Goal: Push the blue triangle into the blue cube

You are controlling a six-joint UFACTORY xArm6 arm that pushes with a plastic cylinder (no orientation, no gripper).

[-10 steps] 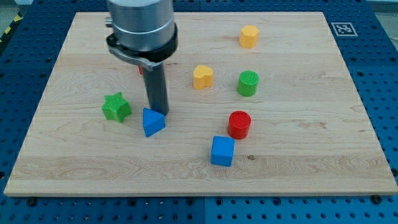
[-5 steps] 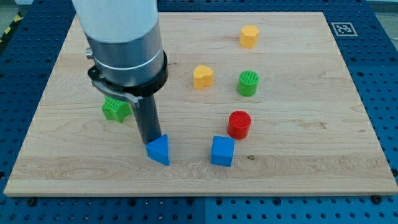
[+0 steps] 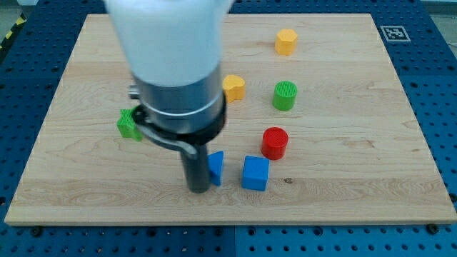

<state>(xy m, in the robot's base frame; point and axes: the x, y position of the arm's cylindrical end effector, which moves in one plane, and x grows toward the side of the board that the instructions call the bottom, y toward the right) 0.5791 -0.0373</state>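
The blue triangle (image 3: 216, 168) lies near the view's bottom centre, partly hidden behind my rod. My tip (image 3: 198, 190) touches its left side. The blue cube (image 3: 255, 173) sits just to the triangle's right, with a narrow gap between them. The arm's large body covers the board above the triangle.
A red cylinder (image 3: 274, 143) stands just above the blue cube. A green star block (image 3: 127, 123) peeks out left of the arm. A yellow heart block (image 3: 234, 86), a green cylinder (image 3: 284, 95) and a yellow hexagon block (image 3: 285, 41) lie toward the view's top right.
My tip has moved down and to the right, pushing the blue triangle from the left centre toward the blue cube. The other blocks have not moved.
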